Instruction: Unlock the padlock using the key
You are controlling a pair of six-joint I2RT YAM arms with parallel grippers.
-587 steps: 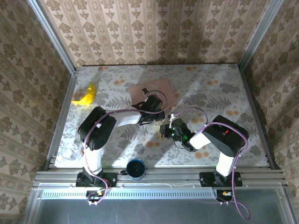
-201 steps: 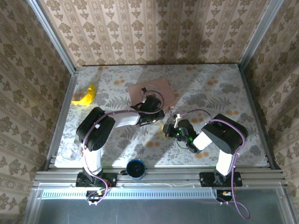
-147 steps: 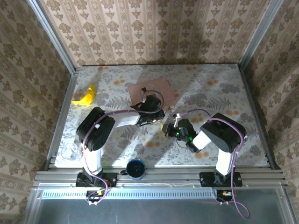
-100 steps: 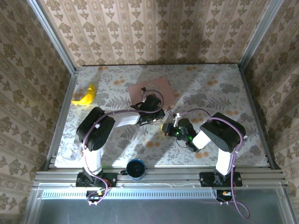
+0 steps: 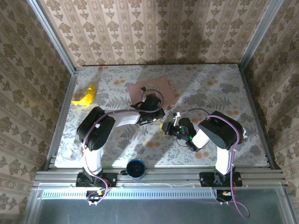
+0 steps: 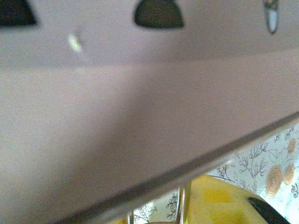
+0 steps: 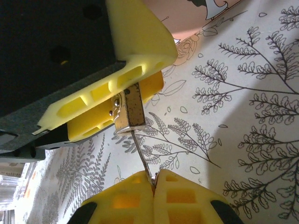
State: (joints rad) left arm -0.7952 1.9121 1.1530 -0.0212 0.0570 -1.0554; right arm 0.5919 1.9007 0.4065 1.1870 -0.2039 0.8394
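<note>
- While my left gripper (image 7: 120, 103) clamps the padlock (image 7: 131, 112) — jaws only narrowly apart —
- my right gripper (image 7: 153, 181), fully closed, pinches the key (image 7: 140, 154), its tip at the padlock's base.

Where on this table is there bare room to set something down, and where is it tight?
Free: the far right, between the pink box and the right rail; the near middle, between the blue cup and the right arm. Tight: the centre, where left gripper and right gripper meet at the padlock.

Beige damask-papered walls (image 5: 154, 28) around a sunlit floral-print tabletop (image 5: 210, 84)
</note>
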